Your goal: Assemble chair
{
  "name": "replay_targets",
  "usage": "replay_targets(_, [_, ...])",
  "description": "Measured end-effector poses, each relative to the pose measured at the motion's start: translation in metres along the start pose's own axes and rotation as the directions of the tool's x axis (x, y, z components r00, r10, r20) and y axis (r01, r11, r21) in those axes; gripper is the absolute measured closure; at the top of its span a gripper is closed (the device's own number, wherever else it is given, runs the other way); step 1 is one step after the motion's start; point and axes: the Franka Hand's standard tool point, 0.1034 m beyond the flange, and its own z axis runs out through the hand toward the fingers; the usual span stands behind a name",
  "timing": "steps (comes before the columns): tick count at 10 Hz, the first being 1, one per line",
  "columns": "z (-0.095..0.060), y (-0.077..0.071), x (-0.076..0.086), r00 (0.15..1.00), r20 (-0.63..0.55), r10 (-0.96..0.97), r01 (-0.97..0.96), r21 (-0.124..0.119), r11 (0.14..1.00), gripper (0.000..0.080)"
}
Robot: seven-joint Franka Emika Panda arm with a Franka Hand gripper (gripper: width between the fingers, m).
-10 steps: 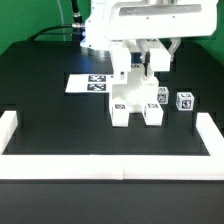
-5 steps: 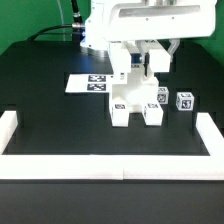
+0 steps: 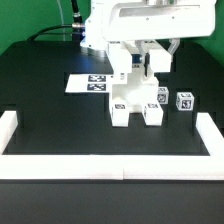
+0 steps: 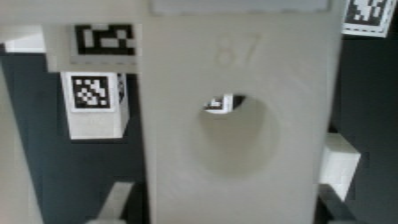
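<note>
- We are gripping the level, two-armed white part with the gripper [image 3: 141, 62], fingers narrowed on it.
- The chair [image 3: 135, 103] is standing mid-table, to the exterior view's right of the marker board [image 3: 90, 83].
- We are judging a straight, vertical push best for seating the part.

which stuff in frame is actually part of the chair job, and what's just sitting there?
Job:
- part-built chair
- loose tagged part
- end effector

Just there:
- marker board
- border rail
- black table
</note>
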Motion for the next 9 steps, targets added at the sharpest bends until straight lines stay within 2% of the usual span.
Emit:
replay_targets(6, [-0.001, -0.002, 0.0, 1.0, -0.002, -0.004, 0.004, 0.001, 1.0, 0.051])
replay_targets(9, [-0.002, -0.012, -0.017, 1.0, -0.013, -0.021, 0.021, 0.007, 1.0, 0.051])
